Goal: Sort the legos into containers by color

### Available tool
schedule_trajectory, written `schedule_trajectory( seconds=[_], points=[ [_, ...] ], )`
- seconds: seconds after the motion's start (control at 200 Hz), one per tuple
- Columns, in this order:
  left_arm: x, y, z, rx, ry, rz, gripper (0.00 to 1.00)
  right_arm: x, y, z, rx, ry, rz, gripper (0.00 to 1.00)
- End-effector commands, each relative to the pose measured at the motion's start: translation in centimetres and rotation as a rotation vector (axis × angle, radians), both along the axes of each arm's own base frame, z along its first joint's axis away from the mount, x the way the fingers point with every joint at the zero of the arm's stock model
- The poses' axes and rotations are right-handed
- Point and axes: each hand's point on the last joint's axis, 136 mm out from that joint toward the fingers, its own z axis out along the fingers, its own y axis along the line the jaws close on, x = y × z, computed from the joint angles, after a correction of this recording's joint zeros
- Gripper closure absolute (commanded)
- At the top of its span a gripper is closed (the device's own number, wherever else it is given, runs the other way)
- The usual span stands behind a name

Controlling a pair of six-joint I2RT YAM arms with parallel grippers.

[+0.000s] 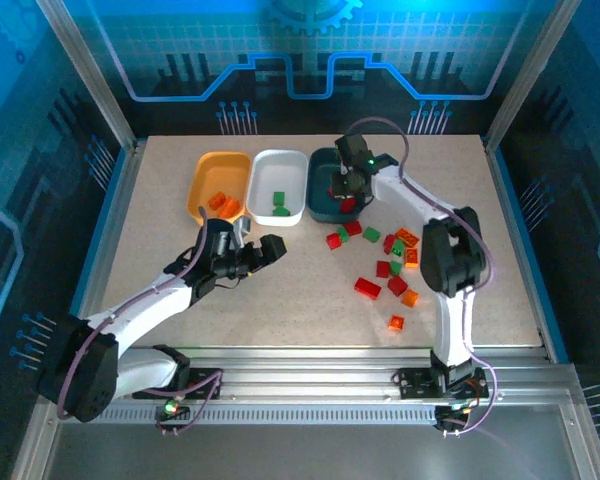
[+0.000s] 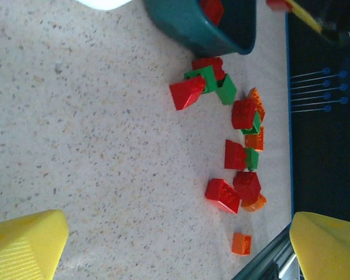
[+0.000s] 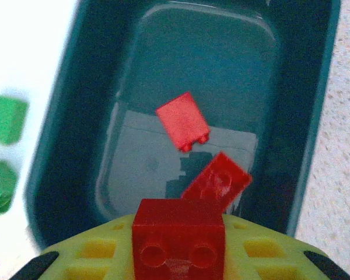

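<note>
The left gripper [image 2: 175, 248] hangs with its jaws spread wide, its two yellow fingertips [image 2: 24, 245] sitting in the bottom corners of the view above bare speckled table [image 2: 87, 134]. Beyond them a loose scatter of legos [image 2: 243, 114] lies near the table's blue edge [image 2: 289, 116]: red, a few green and some orange, many touching, with one small orange brick [image 2: 241, 243] lying apart, nearest the gripper. At the top stands the dark teal tray [image 2: 181, 26] with a red brick [image 2: 213, 9] inside it, and a corner of the white tray [image 2: 102, 3] shows beside it.

Left gripper [image 1: 272, 247] wide open, right gripper [image 1: 347, 196] tight on red brick [image 3: 178, 239]
</note>
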Motion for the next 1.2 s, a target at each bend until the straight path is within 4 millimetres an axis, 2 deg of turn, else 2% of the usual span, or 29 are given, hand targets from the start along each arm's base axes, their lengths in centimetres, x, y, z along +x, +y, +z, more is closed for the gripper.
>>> schedule_trajectory(
  seconds=[0.0, 0.065, 0.165, 0.24, 0.36, 0.485, 0.505, 0.59, 0.745, 0.805, 0.88, 1.036, 1.196],
  points=[
    [0.3, 0.7, 1.1, 0.019, -0.051, 0.036, 0.01, 1.2, -0.3, -2.8, -0.003, 0.089, -0.017, 0.67],
    [0.0, 0.8, 0.8, 0.029, -0.039, 0.034, 0.01, 1.9, -0.1, -3.5, 0.005, 0.107, -0.015, 0.66],
    [-0.5, 1.1, 0.1, 0.029, -0.029, 0.048, 0.01, 2.4, 0.1, -3.2, 0.015, 0.103, -0.009, 0.62],
    [-0.7, 1.3, -0.3, 0.019, -0.030, 0.062, 0.01, 2.3, 0.2, -2.3, 0.023, 0.092, -0.011, 0.54],
    [-0.5, 0.8, -0.2, 0.004, -0.034, 0.048, 0.01, 1.6, -0.2, 0.1, 0.034, 0.060, -0.015, 0.50],
    [-0.3, 0.1, 0.0, 0.000, -0.045, 0.027, 0.01, -0.4, -1.5, 2.2, 0.035, 0.023, -0.047, 0.48],
    [-0.3, -0.1, 0.1, -0.001, -0.051, 0.023, 0.01, -0.9, -1.9, 2.8, 0.035, 0.012, -0.058, 0.48],
    [-0.5, -1.0, -0.1, 0.008, -0.067, -0.001, 0.01, -4.0, -4.3, 2.8, 0.017, 0.012, -0.152, 0.48],
    [-1.3, -3.8, -1.1, 0.013, -0.071, -0.085, 0.01, -11.4, -9.7, -0.4, -0.053, 0.093, -0.324, 0.46],
    [-1.6, -5.3, -1.7, 0.017, -0.065, -0.127, 0.01, -13.9, -11.2, -1.9, -0.049, 0.135, -0.363, 0.44],
    [-2.0, -7.2, -2.2, 0.001, -0.048, -0.184, 0.01, -16.1, -12.4, -3.4, -0.013, 0.184, -0.386, 0.43],
    [-2.1, -10.2, -3.2, -0.031, -0.025, -0.254, 0.01, -18.8, -12.9, -5.2, 0.056, 0.248, -0.417, 0.44],
    [-2.2, -11.8, -3.8, -0.059, -0.003, -0.283, 0.01, -19.3, -12.8, -6.7, 0.115, 0.277, -0.461, 0.46]
  ],
)
